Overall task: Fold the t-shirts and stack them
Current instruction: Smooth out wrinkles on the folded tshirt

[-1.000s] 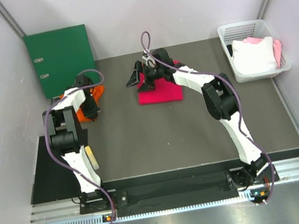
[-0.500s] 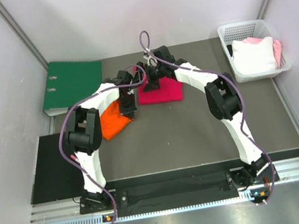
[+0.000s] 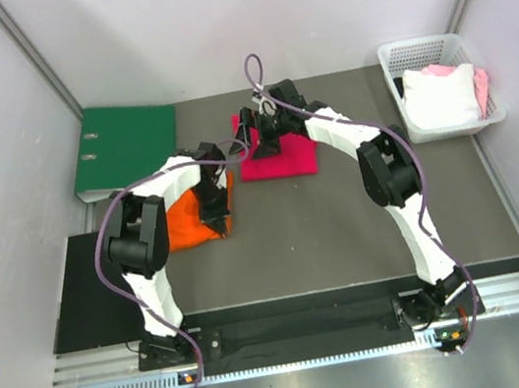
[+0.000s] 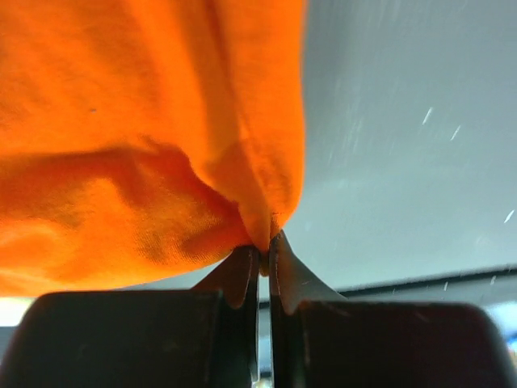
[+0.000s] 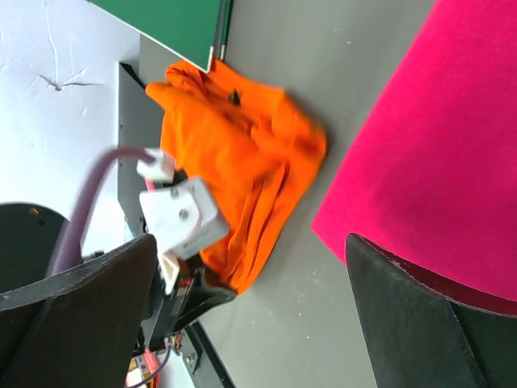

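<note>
The orange t-shirt [image 3: 188, 222] lies bunched on the grey table left of centre. My left gripper [image 3: 216, 219] is shut on a fold at its right edge; the left wrist view shows the fingertips pinching the orange cloth [image 4: 145, 121] at the left gripper [image 4: 264, 245]. The crimson-pink t-shirt [image 3: 288, 157] lies folded at the back centre. My right gripper [image 3: 253, 143] hovers open and empty over its left edge. In the right wrist view the right gripper [image 5: 250, 323] spans bare table between the crimson shirt [image 5: 436, 137] and the orange shirt [image 5: 234, 145].
A green ring binder [image 3: 128, 154] lies flat at the back left, also in the right wrist view [image 5: 178, 20]. A white basket [image 3: 496, 111] with white and pink cloth stands at the back right. A black mat [image 3: 82, 293] lies at the left edge.
The binder has fallen flat. My left gripper has pulled the orange shirt right and then toward the near side, bunching it. The right gripper stays over the crimson shirt.
</note>
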